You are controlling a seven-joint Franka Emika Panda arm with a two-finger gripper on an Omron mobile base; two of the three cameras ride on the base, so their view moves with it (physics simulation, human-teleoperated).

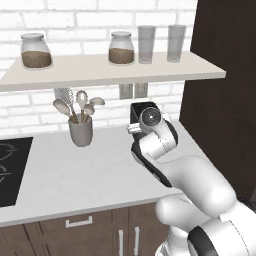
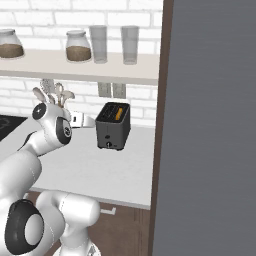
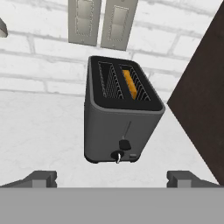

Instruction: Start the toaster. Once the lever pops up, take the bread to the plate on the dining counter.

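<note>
1 toaster (image 3: 120, 118), 1 bread (image 3: 130, 84), 2 jars (image 1: 36, 51), 2 glasses (image 1: 146, 44), 1 utensil cup (image 1: 81, 131).

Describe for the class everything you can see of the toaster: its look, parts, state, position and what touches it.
The toaster is a small, dark grey, boxy appliance, metal-looking, standing upright on the white counter below two wall sockets. Its top has two slots; the bread sits in the one nearer the dark cabinet side. The front face carries a vertical lever track, a dark lever and a small knob. The open gripper is not touching it.

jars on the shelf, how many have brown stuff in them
2. One jar sits toward the left end of the shelf; the other jar stands near the middle, just left of two empty glasses. More could be hidden beyond the picture's left edge.
</note>
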